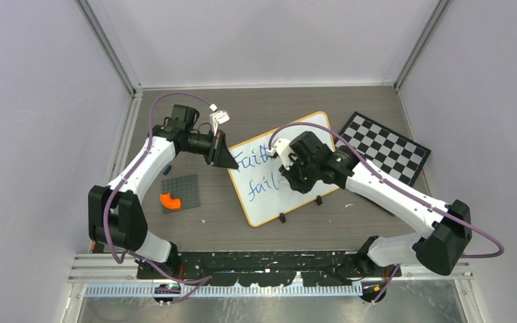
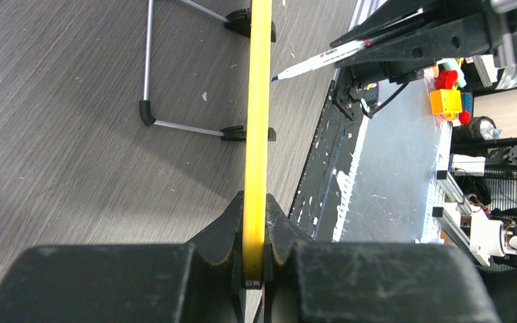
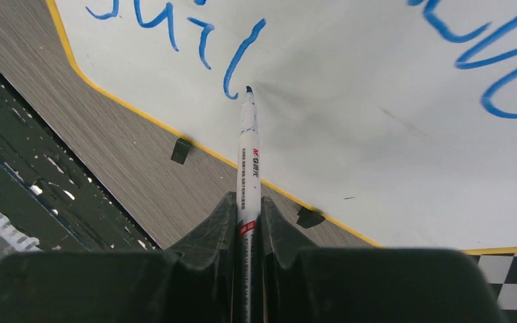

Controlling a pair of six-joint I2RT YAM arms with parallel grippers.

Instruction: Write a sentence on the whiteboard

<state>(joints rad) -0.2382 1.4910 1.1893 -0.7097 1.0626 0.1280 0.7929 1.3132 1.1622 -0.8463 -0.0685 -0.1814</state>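
Blue handwriting on the white rectangular board with a thin orange-yellow frame [image 1: 269, 205]; print on the white marker pen [image 3: 249, 168].
Reads "Fait" along the upper written line [image 1: 246, 160], end covered; reads "fail" along the lower written line [image 1: 264, 185]; shows small print starting with "M" on the pen barrel, otherwise too small to make out.
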